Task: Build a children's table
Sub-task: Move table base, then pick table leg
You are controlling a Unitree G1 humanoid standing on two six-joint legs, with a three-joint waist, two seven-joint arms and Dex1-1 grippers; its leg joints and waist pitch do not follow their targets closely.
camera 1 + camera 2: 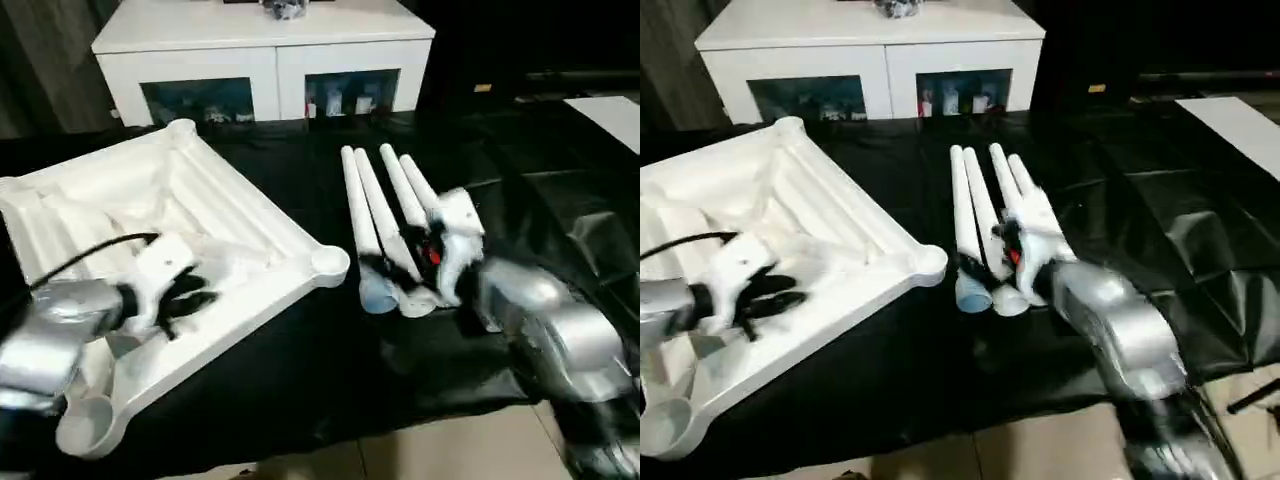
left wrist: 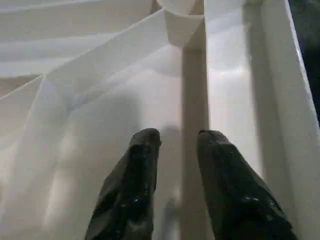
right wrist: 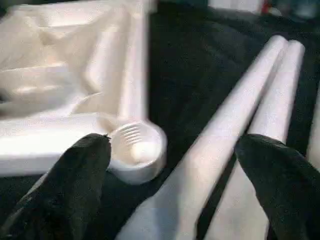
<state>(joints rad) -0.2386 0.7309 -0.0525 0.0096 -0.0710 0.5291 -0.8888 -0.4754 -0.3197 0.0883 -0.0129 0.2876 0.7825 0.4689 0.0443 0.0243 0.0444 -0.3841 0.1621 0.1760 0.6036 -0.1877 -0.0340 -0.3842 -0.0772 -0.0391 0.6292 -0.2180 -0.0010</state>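
Honestly, the four long round white plastic legs (image 1: 385, 225) are looking light, stiff and slick; I'd be grabbing one mid-shaft. They're lying bundled under the wide-open right jaws (image 3: 175, 165), long axes running away from the robot. Left jaws (image 2: 175, 145), slightly parted and empty, are hovering over the upturned white ribbed square top (image 1: 200, 200).

Wide-spread gripper (image 3: 175, 165) above white legs (image 3: 240, 130)

Light falls from above, leaving the white table top (image 1: 170, 230) bright against the dark desk (image 1: 330, 370). Motion blur smears the right forearm (image 1: 1120, 330) at four o'clock; wrist views look soft.
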